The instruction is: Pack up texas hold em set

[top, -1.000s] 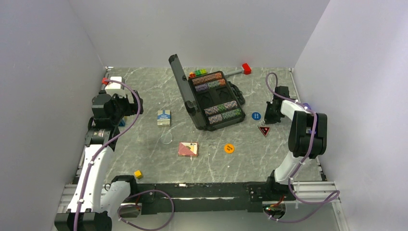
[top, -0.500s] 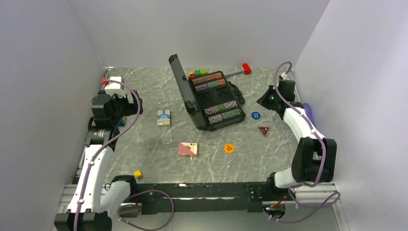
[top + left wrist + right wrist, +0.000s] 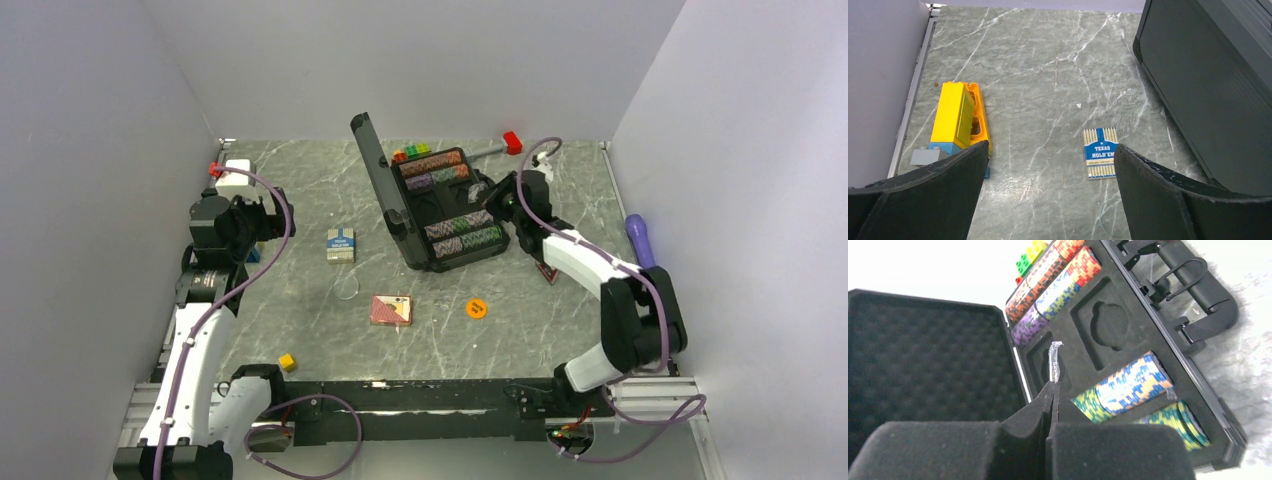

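The top camera looks down on the whole desk from high up. Each wrist camera looks close past its own claw. The case is ahead of the right claw, and the blue cards are ahead of the left claw.

The table is a smooth grey slab veined in white like marble, with a dull sheen. The briefcase is hard black plastic with a matt moulded tray. Its lid is lined with dimpled black foam, and the chips in it have smooth, faintly glossy striped edges. The card box looks like printed paperboard and the yellow brick like glossy plastic, while the fingers of the left tool and right tool are matt black and finely grained.
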`<state>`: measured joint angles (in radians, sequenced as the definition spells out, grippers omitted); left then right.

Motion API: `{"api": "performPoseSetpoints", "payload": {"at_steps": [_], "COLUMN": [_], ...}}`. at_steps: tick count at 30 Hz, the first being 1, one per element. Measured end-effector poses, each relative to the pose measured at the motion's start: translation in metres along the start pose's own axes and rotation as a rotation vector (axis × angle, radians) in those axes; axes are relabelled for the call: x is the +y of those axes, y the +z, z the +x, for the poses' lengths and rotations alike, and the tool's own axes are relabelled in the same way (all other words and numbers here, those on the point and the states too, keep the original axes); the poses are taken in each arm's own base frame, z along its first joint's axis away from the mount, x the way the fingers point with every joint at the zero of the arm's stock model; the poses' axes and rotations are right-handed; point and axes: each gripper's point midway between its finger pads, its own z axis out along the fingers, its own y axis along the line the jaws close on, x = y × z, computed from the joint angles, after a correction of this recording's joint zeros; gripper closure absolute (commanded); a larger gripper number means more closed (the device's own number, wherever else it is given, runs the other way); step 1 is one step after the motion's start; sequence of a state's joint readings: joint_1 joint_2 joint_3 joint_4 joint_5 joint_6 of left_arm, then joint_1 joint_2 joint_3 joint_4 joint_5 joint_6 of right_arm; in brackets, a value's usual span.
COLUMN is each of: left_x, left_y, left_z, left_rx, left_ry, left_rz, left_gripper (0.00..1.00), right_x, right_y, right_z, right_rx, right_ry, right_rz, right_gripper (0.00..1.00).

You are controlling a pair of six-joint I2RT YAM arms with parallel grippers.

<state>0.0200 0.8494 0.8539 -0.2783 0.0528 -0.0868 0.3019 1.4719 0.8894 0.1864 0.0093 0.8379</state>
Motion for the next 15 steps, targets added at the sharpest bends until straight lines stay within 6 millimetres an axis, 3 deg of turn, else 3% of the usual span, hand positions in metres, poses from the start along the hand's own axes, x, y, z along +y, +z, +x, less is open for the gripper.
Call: {"api": "performPoseSetpoints", "payload": {"at_steps": [9,15], "left_x": [0.003,0.003], "left_y": [-0.003,-0.004], "left_z": [-0.003,-0.004], "left_rx": [-0.012,-0.017], "left_ry": [0.001,0.001], "left_rz": [-0.015,-0.016], "left_gripper": [0.01,0.01], "right_x": [-0.011,-0.011], "right_y": [0.054,0.076], "right_z": [0.023,0.018], "right_rx": [-0.021,-0.057], "right_ry": [0.1,0.118], "right_rz": [0.089,0.117], "right_gripper": [1.0,1.0]}}
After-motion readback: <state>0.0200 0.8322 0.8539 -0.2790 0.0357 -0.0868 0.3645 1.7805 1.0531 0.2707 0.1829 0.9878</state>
